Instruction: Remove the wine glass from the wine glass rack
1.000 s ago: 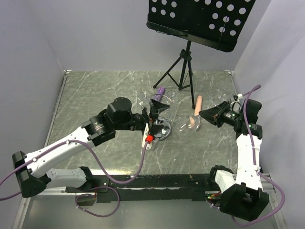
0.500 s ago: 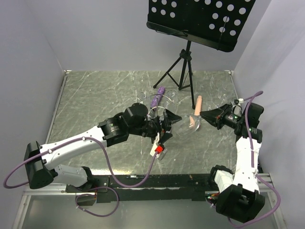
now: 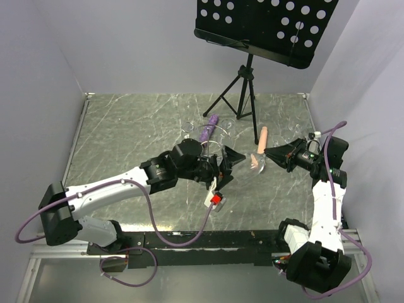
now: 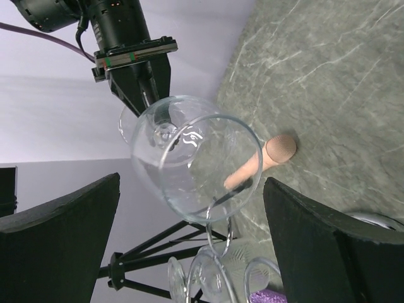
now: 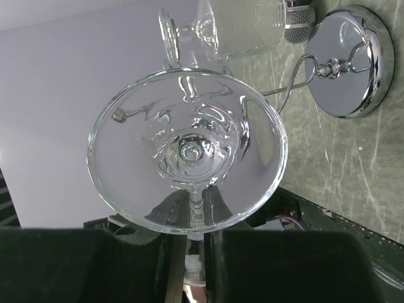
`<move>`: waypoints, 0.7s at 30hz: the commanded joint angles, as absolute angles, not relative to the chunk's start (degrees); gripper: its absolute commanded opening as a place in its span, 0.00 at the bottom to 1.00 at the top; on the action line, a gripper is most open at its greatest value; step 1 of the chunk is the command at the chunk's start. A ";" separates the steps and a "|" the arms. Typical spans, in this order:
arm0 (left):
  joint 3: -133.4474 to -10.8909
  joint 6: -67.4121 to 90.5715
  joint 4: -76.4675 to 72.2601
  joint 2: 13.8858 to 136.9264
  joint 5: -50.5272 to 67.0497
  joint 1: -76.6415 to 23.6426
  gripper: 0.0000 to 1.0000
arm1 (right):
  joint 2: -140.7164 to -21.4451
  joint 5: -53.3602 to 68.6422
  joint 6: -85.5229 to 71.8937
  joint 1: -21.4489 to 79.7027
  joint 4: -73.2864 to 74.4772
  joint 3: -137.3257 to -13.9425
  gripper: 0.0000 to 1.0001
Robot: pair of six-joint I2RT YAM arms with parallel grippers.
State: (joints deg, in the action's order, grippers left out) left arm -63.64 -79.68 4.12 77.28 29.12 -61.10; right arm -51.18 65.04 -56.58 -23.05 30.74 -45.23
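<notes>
Wine glass (image 4: 189,164): lifted above the worktop (image 3: 126,126), right of its middle and toward the right edge. It is carried by its stem.
Long axis: roughly level. The foot and stem are at the right gripper, and the bowl's open mouth faces the worktop's middle and the left arm.
Right gripper (image 3: 270,151): fingers narrowed onto the thin stem just behind the bowl, with the jaws almost together.
Left gripper (image 4: 191,183): spread wide and gripping nothing. Its two black fingers (image 4: 63,233) stand on either side of the bowl in the left wrist view, apart from the glass.
Wine glass rack (image 5: 350,63): the chrome disc base stands on the worktop near the middle, just beyond the bowl's mouth.
In the way: one curved wire loop (image 4: 218,230) of the rack crosses the bowl's rim in the left wrist view. I cannot tell whether wire and glass touch.
Other glasses: a patterned glass (image 5: 240,25) hangs on the rack, close beside the held bowl.
Pink microphone (image 3: 259,146): lies on the worktop under and just behind the held glass.
Purple microphone (image 3: 207,129): lies beside the rack on its far side.
Music stand (image 3: 265,25): black, on a tripod near the far edge, well apart from the glass.
</notes>
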 commanded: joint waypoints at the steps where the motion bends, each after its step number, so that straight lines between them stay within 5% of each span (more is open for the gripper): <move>1: -62.05 -82.09 -5.26 79.62 30.33 -61.44 1.00 | -51.50 67.67 -58.36 -23.38 30.76 -48.16 0.00; 13: -58.19 -81.65 -22.93 84.63 30.32 -61.70 1.00 | -51.33 66.62 -56.60 -23.38 34.36 -47.46 0.00; 21: -60.21 -82.00 -21.53 86.66 31.64 -61.87 0.96 | -50.80 66.27 -55.20 -23.38 35.42 -46.58 0.00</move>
